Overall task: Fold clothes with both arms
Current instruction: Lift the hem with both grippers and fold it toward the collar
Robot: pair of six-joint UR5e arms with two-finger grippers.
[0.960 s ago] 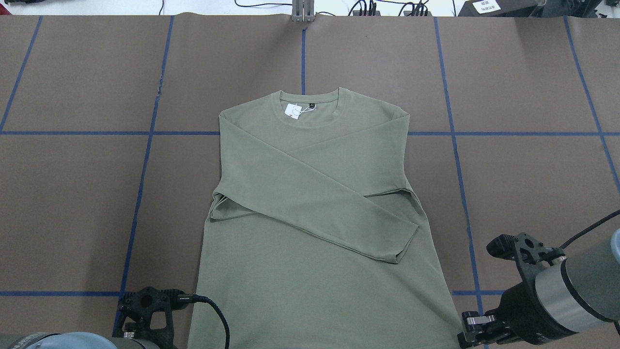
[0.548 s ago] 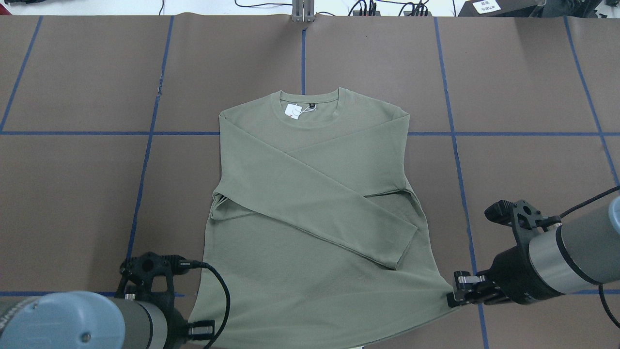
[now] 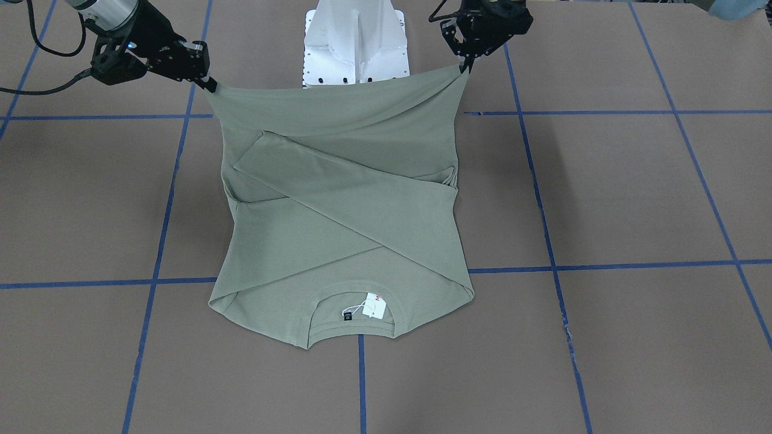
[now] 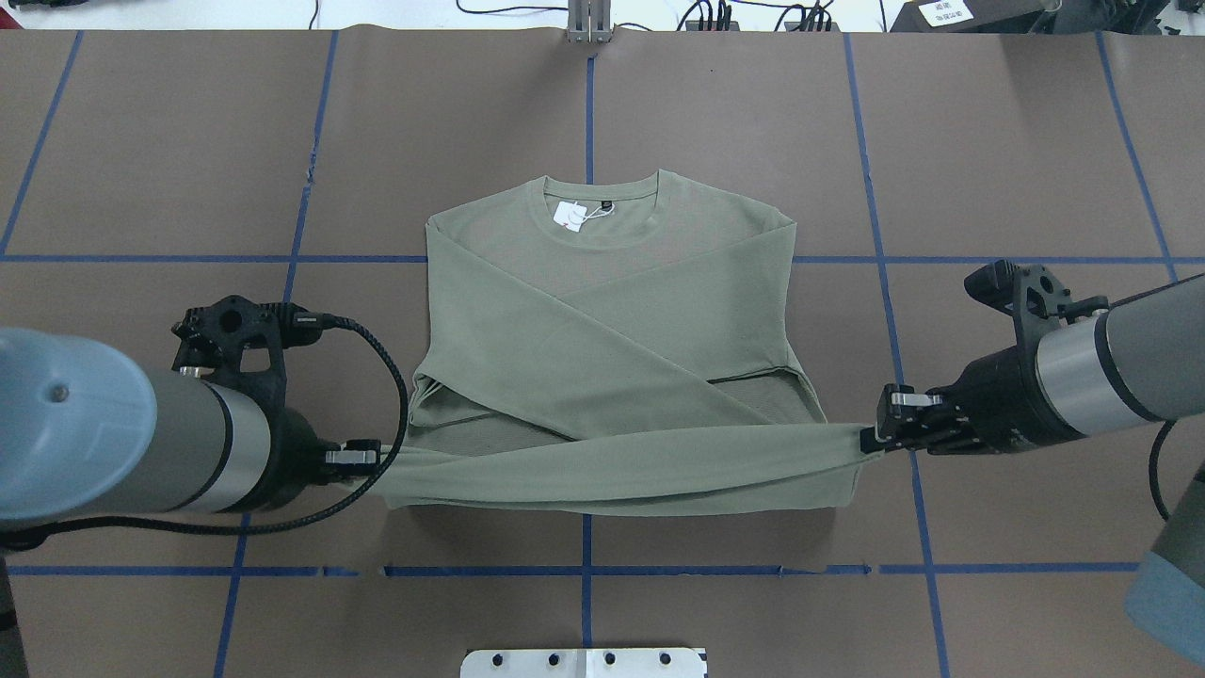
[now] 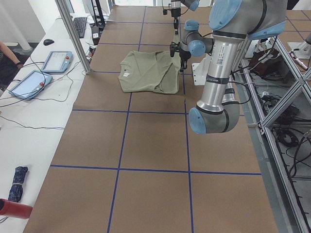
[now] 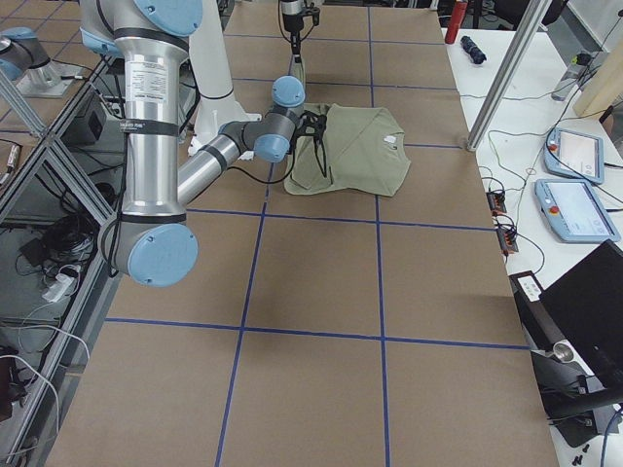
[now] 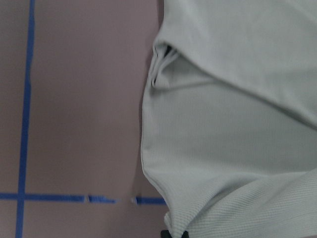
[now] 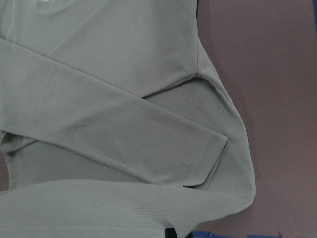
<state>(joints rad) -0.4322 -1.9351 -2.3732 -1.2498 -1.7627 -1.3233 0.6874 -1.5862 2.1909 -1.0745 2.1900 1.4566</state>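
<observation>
Front-facing view: the shirt (image 3: 338, 211) lies on the table (image 3: 603, 199) with sleeves crossed, its hem raised and taut at the end farthest from the hang tag (image 3: 375, 305). The right tool (image 3: 207, 83) and left tool (image 3: 465, 66) are each clamped on a hem corner. Overhead view: a second ago the hem was held up, far from the hang tag; now it has been carried toward it, doubling over the lower body. I judge the bottom-up fold roughly midway. Wrist views: only cloth and table show

Shirt (image 4: 602, 311) lies on table (image 4: 141, 141) between left pincer (image 4: 375, 460) and right pincer (image 4: 872, 436).
</observation>
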